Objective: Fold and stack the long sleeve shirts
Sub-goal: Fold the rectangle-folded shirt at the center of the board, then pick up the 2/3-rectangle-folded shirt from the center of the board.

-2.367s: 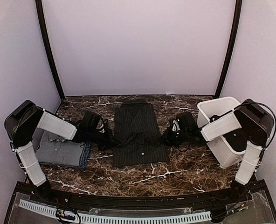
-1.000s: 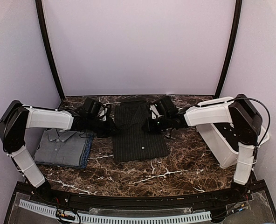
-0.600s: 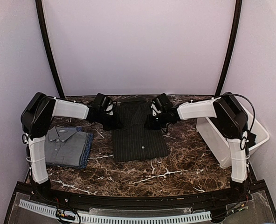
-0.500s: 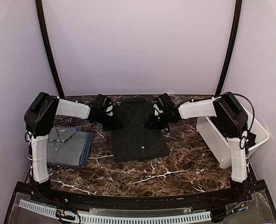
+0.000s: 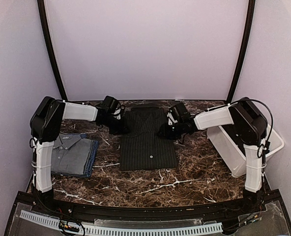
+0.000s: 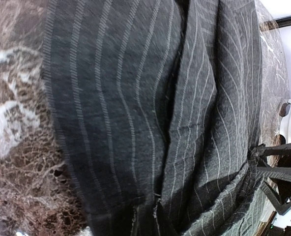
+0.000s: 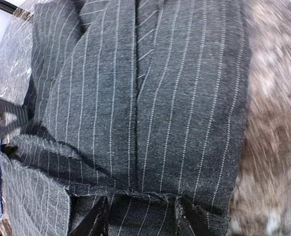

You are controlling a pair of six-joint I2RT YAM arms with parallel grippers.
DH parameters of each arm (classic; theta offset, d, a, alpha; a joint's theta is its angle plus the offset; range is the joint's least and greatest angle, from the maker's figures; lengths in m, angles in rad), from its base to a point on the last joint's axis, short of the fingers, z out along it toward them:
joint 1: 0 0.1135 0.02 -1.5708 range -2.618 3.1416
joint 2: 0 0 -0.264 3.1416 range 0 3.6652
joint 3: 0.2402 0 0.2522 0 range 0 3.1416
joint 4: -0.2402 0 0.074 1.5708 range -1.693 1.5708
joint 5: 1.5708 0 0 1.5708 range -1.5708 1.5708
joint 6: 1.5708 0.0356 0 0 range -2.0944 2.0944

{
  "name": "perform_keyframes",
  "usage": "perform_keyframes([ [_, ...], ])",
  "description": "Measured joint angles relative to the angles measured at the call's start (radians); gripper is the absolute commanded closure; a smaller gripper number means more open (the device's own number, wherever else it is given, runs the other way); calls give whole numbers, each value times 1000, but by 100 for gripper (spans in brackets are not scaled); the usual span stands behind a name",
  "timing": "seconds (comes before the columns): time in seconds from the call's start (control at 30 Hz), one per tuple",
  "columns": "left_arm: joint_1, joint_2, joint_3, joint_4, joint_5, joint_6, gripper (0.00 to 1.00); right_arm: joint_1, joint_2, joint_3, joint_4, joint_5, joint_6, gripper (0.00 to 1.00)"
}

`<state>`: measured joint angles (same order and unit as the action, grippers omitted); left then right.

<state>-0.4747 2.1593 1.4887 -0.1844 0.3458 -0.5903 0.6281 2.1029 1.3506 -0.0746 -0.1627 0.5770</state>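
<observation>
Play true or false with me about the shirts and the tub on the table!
1. The striped shirt lies in the middle of the table. True.
2. The grey shirt is inside the white tub. False: it lies on the table's left side, on top of a blue shirt; the tub stands on the right.
3. The striped shirt is stacked on the grey shirt. False: they lie apart, with bare table between them.
4. The left tool and the right tool are at opposite sides of the striped shirt. True.
</observation>
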Motion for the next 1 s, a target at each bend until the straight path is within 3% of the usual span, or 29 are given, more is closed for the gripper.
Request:
perform_keyframes([
  [0.2,0,-12,35,-51,-5,31,80,0,-100,-138,16,0,28,54],
  [0.4,-4,-127,-7,-81,-13,41,78,2,-140,-153,-47,28,22,51],
  [0.63,-31,-346,-172,-61,-10,33,78,63,-183,-44,-172,173,-2,54],
  [0.77,-49,-398,-291,-55,-2,29,79,127,-185,11,-199,238,-2,62],
  [1.0,-105,-454,-473,-90,-2,28,79,172,-83,95,-243,266,-8,63],
])
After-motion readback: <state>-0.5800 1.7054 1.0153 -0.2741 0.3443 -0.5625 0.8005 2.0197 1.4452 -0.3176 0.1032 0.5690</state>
